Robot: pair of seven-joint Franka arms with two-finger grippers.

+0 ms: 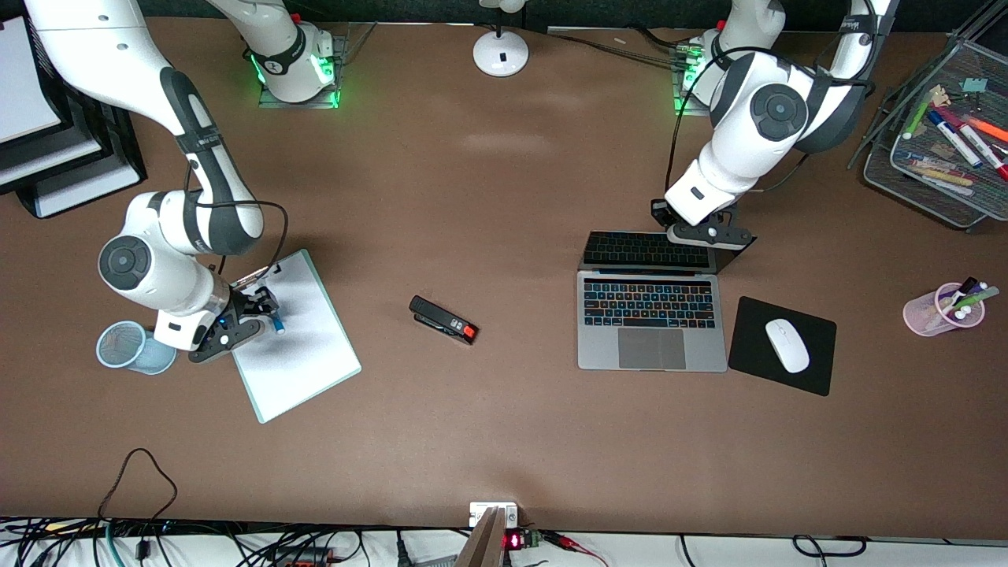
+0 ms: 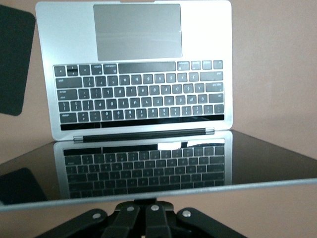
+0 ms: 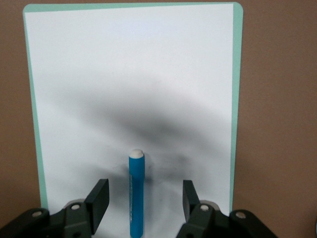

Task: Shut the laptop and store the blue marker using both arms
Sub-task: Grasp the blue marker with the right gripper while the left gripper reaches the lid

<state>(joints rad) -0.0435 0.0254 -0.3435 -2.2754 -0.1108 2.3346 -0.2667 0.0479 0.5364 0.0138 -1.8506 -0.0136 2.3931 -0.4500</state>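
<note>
Key relation: the blue marker [image 3: 136, 193] lies flat on the whiteboard [image 3: 133, 84], between the two fingers [image 3: 97, 197] of the right gripper [image 3: 141, 198], with a gap on each side.
Marker long axis: runs straight out from the right gripper's palm, white end pointing away from it; the fingers stand either side of the barrel, so closing would pinch across its width.
Right gripper fingers: apart, not touching the marker.
Left gripper [image 1: 697, 230]: at the top edge of the laptop [image 1: 652, 331] lid, which is tilted up over the keyboard; in the left wrist view the screen edge crosses just in front of the finger bases.
Left gripper fingers: together; tips hidden by the lid edge, nothing seen held.
Nearer arm, marker: right arm, judged the one to lift it.
Nearer arm, laptop: left arm, judged placed to push the lid down.
Likely store: the blue mesh cup [image 1: 126, 346] just beside the right gripper; this is a judgement.
Task state: laptop not yet closed, marker not yet gripped.
Readable writing: none legible; the key legends and the print along the marker barrel are too small to read.
</note>
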